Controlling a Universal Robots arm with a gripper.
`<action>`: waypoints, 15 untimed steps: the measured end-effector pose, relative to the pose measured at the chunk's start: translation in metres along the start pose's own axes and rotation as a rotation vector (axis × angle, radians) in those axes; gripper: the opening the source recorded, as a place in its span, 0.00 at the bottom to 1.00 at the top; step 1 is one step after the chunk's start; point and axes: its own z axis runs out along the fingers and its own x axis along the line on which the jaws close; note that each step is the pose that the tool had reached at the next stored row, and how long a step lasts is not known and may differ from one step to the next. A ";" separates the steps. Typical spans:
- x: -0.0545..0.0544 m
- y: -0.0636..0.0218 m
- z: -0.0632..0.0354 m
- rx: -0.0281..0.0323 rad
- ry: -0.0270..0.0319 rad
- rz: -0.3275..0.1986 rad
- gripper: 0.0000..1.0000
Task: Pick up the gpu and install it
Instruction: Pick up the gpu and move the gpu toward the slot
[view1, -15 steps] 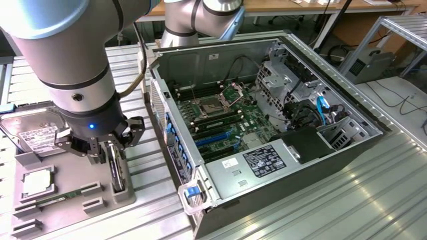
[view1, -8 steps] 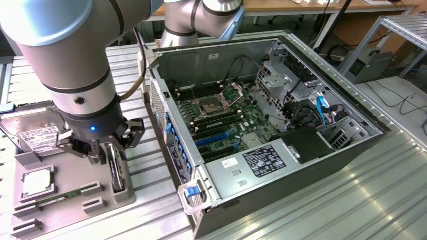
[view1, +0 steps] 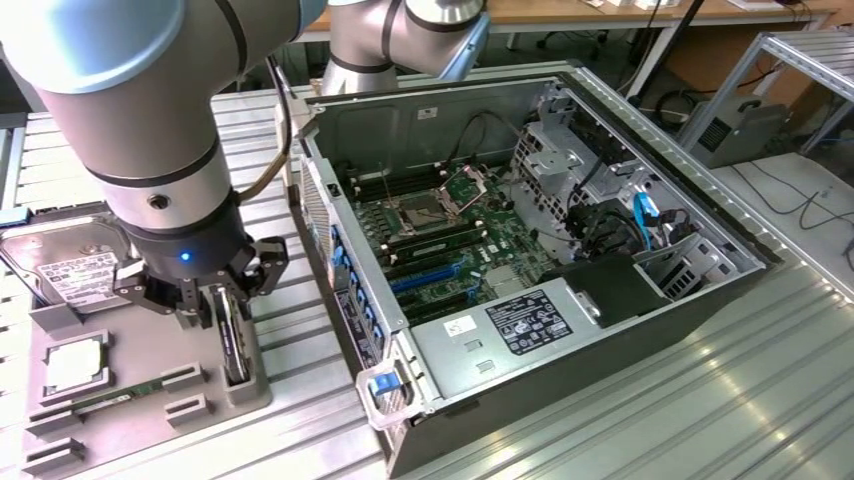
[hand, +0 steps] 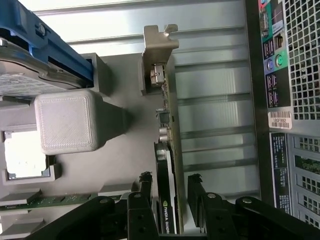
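Lower left of the exterior view: the arm's pincer (view1: 220, 300) hangs over the gpu (view1: 239, 345), which stands on edge in a gray tray (view1: 147, 348) beside the open computer case (view1: 534, 250). Its fingers (hand: 145, 182) sit apart, straddling the card.

Free gaps flank the upright gpu (hand: 166, 195); the computer case (hand: 300, 75) stands near.

In the exterior view the pincer (view1: 230, 305) hides one end of the gpu (view1: 240, 352).
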 end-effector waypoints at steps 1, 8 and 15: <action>0.000 0.0001 0.0007 -0.0001 0.0001 0.000 0.42; 0.001 0.0009 0.0101 0.0000 0.0011 0.000 0.42; 0.002 0.0031 0.0136 0.0002 0.0016 0.000 0.42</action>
